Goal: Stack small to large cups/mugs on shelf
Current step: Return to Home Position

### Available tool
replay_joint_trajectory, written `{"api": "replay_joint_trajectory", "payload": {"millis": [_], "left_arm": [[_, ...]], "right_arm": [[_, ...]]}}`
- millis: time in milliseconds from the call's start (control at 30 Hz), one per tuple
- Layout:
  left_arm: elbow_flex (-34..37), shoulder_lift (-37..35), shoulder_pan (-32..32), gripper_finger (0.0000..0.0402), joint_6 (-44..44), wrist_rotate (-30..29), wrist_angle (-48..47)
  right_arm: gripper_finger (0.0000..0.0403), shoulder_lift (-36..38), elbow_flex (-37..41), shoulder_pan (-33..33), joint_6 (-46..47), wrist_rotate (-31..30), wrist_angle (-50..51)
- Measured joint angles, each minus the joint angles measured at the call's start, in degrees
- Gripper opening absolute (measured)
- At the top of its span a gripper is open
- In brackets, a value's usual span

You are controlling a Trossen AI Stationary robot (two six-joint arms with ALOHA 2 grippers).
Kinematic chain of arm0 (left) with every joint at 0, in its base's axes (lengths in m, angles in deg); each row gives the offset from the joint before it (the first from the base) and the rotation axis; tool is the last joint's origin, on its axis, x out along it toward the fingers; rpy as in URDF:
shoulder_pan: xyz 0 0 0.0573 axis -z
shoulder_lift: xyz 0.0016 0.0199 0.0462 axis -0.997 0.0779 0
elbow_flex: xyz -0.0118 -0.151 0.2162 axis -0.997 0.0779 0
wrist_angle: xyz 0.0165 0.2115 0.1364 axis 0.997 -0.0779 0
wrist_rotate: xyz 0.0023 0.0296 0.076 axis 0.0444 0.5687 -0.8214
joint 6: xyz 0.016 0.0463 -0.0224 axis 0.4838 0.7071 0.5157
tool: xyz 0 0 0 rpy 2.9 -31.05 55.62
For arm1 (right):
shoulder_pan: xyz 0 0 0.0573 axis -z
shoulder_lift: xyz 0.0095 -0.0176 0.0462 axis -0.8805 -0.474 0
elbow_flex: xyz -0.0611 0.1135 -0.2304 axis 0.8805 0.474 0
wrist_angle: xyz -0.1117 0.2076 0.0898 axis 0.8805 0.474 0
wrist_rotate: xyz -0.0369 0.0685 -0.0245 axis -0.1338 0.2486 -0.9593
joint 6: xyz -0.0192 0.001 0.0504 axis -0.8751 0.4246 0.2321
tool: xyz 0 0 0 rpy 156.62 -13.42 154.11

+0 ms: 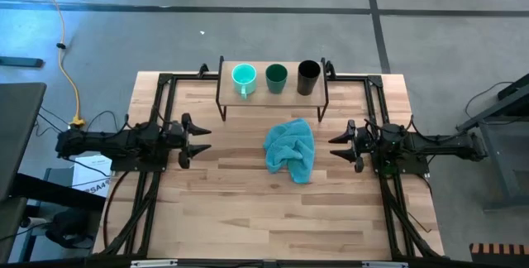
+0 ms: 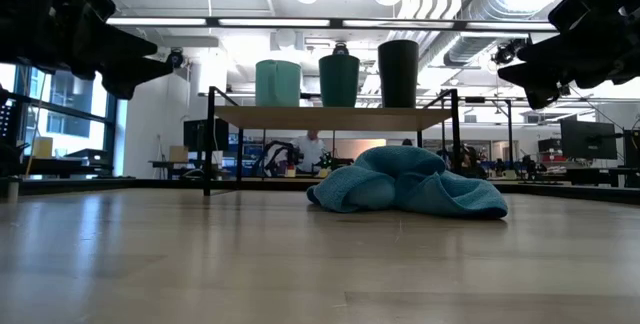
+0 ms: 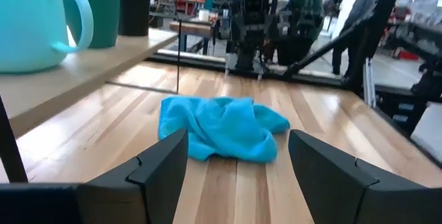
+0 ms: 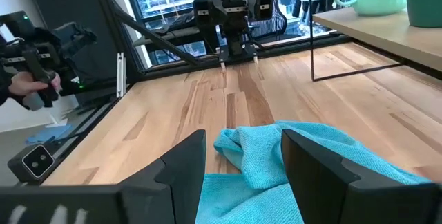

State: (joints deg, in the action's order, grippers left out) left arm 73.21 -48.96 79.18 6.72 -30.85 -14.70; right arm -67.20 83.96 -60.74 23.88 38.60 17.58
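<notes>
High view: three cups stand in a row on the shelf (image 1: 256, 97), a low light-wood board on thin black metal legs at the far edge of the desk (image 1: 248, 210). From left to right they are a light turquoise mug (image 1: 243, 75) with a handle, a dark green cup (image 1: 276, 75) and a black cup (image 1: 308, 74) — all round, smooth and upright, close together yet apart. In the low view their heights rise along the row, the black one tallest. One teal cloth (image 1: 291, 148), soft and crumpled, lies on the plank-grained desk just near of the shelf. The left pincer (image 1: 201, 140) hangs at the desk's left and the right pincer (image 1: 337, 146) at its right, with the cloth between them — each has its two dark fingers spread, grasping nothing.
</notes>
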Motion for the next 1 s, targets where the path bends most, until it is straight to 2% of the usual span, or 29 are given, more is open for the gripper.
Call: {"api": "replay_joint_trajectory", "payload": {"millis": [167,367,500,600,767,867,1000], "left_arm": [[0.0,3.46,0.0,0.0239,0.45,1.0,-0.12],[0.0,9.1,0.0,0.0239,-2.72,5.77,-0.96],[0.0,11.54,-0.01,0.0239,-5.47,6.46,-1.01],[0.0,11.65,0.0,0.0239,-6.55,6.44,0.65],[-0.02,11.28,0.0,0.0239,-5.83,4.45,9.7],[-0.02,10.86,0.0,0.0239,-5.47,2.49,9.82],[-0.01,10.21,-0.01,0.0239,-5.52,2.69,10.62]], "right_arm": [[0.0181,-1.18,0.0,0.0,0.37,0.04,-0.02],[0.0181,-4.91,-0.02,-0.02,3.07,0.7,-0.06],[0.0181,-6.8,-0.02,-0.02,5.51,0.74,-0.08],[0.0181,-7.04,-0.02,-0.02,6.46,0.87,-0.48],[0.0181,-6.95,0.0,-0.02,3.61,1.2,-4.12],[0.0181,-6.95,0.0,-0.02,0.62,1.78,-6.88],[0.0181,-6.93,0.0,-0.02,-1.02,3.19,-9.0]]}}
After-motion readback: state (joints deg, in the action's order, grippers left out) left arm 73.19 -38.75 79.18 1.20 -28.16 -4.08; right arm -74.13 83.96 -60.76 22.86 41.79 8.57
